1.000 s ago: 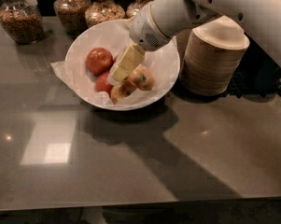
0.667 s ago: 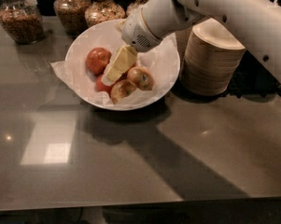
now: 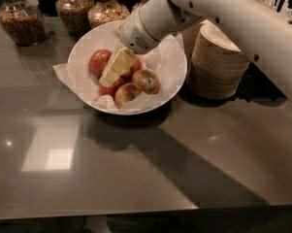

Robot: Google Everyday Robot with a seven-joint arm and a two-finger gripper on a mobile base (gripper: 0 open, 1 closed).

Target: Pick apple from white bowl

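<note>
The white bowl (image 3: 172, 57), lined with crinkled white paper, stands at the back centre of the table. The large deep red apple (image 3: 98, 61) lies at its left side. My gripper (image 3: 111, 74) reaches down into the bowl from the upper right. It sits just right of the large apple, over the smaller red apples (image 3: 108, 89). Two yellowish blushed apples (image 3: 146, 80) lie at the bowl's front right. The gripper holds nothing that I can see.
A stack of cream paper bowls (image 3: 216, 62) stands right of the white bowl, under my arm (image 3: 223, 13). Glass jars of nuts and snacks (image 3: 20, 19) line the back edge. The grey glossy table (image 3: 136, 169) stretches toward the front.
My gripper has shifted a little to the left inside the bowl, closer to the large red apple. The apples have not moved.
</note>
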